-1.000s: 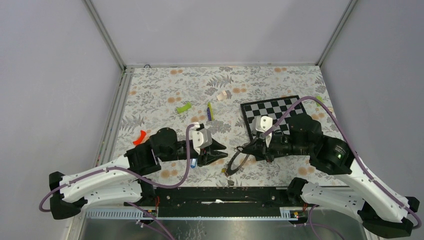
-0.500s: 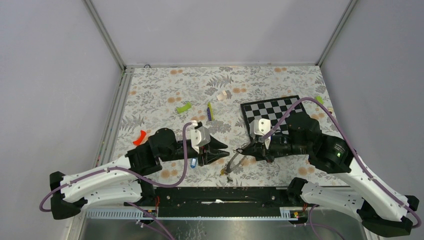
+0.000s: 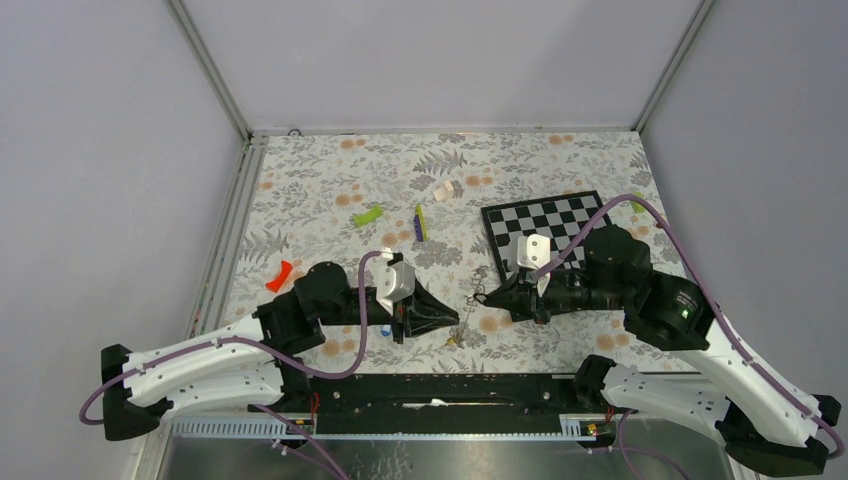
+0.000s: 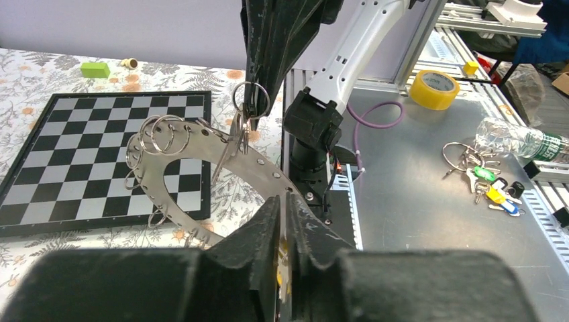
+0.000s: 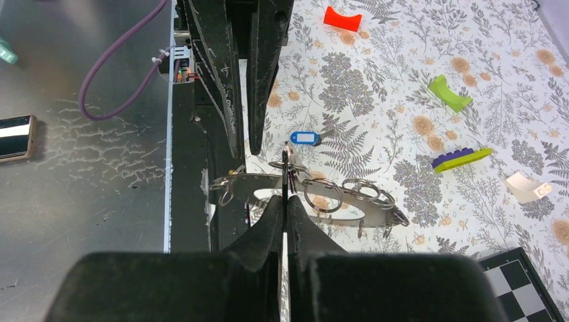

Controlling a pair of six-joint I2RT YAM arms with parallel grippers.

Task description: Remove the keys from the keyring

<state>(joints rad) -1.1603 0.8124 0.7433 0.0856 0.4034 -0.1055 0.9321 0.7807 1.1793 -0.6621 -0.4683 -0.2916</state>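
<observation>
Left claw (image 4: 284, 204) first: nearly shut, only a thin slit between the fingers, empty, just short of the ring (image 4: 265, 168). Deep in the gap, a bit of yellow, probably the head of yellow key (image 3: 452, 340), at the near end of the ring; touching the table (image 3: 330, 190) or not, cannot tell. Under the left wrist, blue key (image 5: 305, 138): flat on the table, apart from the ring, so judged as already off.

In the middle, the ring: lifted, tilted, hanging from the right claw only. Several small loops (image 4: 168, 134) threaded on its band.

Right claw (image 5: 285, 176): closed tight on a small loop threaded on the ring, beside one more loop.

For doing the step well: keep right claw firm and still, as an anchor. Work only with the left one. Better to grasp the yellow key or its loop, not the rim, to avoid a useless pull of rim against loop. Look first for the opening of the band, then slide the loop toward it slowly, without twisting. Keep the ring above the table, for a freely hanging key. Expect slipping on such thin smooth metal. On any turning of the loop inside right claw, stop and grasp again.
</observation>
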